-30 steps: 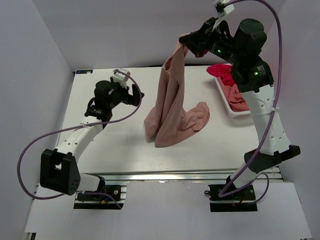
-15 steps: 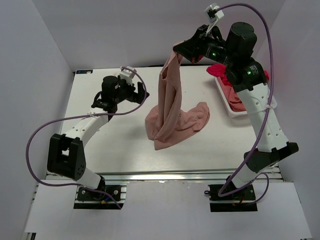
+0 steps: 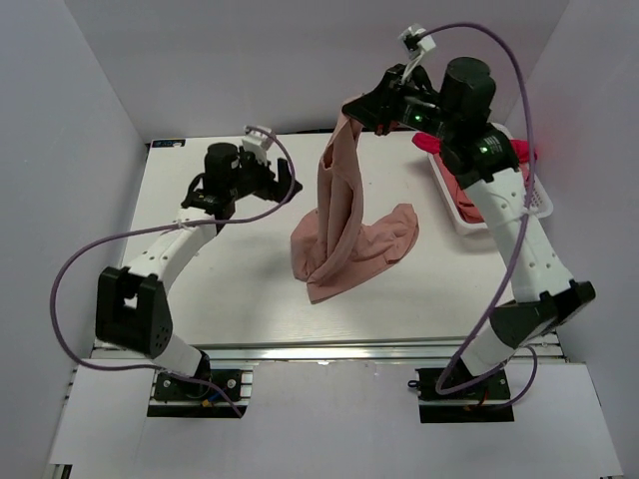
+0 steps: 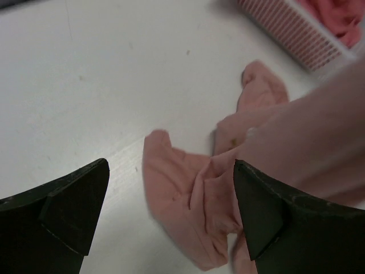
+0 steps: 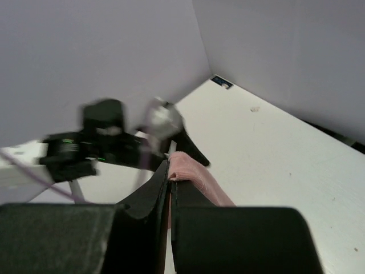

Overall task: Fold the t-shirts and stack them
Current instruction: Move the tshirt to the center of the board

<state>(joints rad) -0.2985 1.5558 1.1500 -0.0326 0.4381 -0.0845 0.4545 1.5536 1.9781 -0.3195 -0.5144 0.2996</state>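
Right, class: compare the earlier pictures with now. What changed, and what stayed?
The right tool, shut on the salmon t-shirt, carried its top leftward. The left tool, open, reached right toward it. Nothing was grasped or released. The shirt's lower end stays on the table, and the basket is unmoved.

Layout: shirt [image 3: 334, 210] betw. yr 2 claws, basket [image 3: 446, 200] off to the R
Shirt hangs straight down from R claw [image 3: 351, 103], w/ its lower end heaped on table [image 3: 200, 279] below that claw & nearer you. Basket sits R of R claw & lower, at table's R edge, more shirts [image 3: 469, 190] in it. L claw [image 3: 288, 184] is L of hanging shirt, near, not touching.
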